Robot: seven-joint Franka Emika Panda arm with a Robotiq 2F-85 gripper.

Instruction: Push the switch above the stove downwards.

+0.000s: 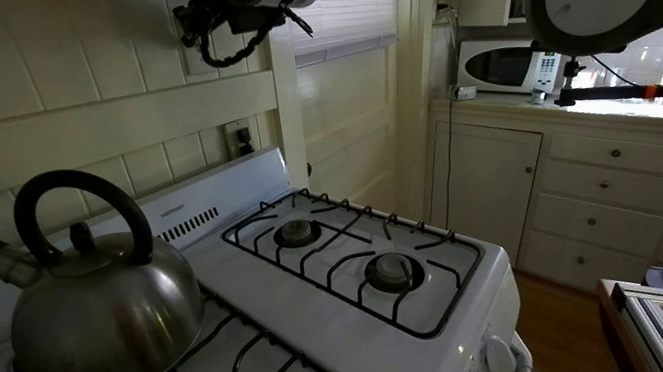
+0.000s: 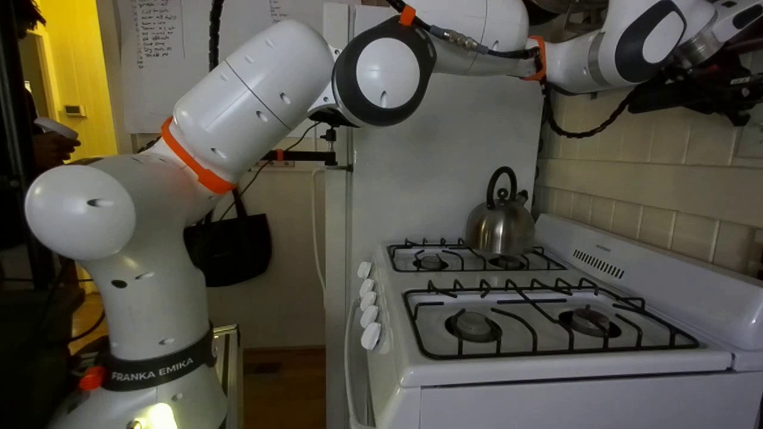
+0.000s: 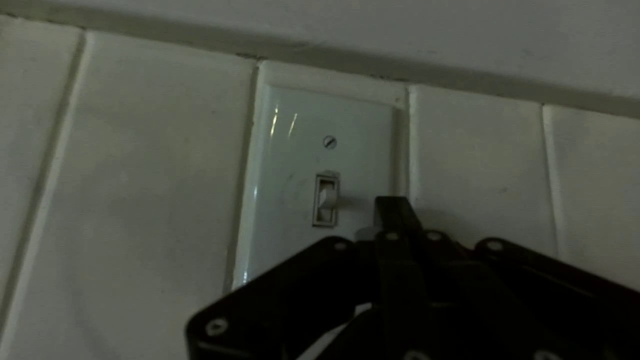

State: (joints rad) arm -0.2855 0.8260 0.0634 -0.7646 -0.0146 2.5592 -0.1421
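The switch (image 3: 320,125) is a cream-white upright plate in the middle of the wrist view. Its small toggle (image 3: 327,199) sticks out of the slot; I cannot tell whether it is up or down. My gripper (image 3: 396,212) has its black fingertips together, to the right of the toggle and slightly lower in the picture, apart from the toggle. Whether they touch the plate or wall is unclear. In an exterior view the gripper (image 1: 186,28) is high at the wall, over the plate's lower part (image 1: 198,62). The white stove (image 1: 297,307) stands below; it also shows here (image 2: 536,405).
A steel kettle (image 1: 107,321) stands on the stove's grate, also in an exterior view (image 2: 501,232). A wall rail (image 1: 102,124) and an outlet with a plug (image 1: 240,137) lie between gripper and stove. A wooden ledge (image 3: 450,75) borders the plate. A microwave (image 1: 503,68) stands farther off.
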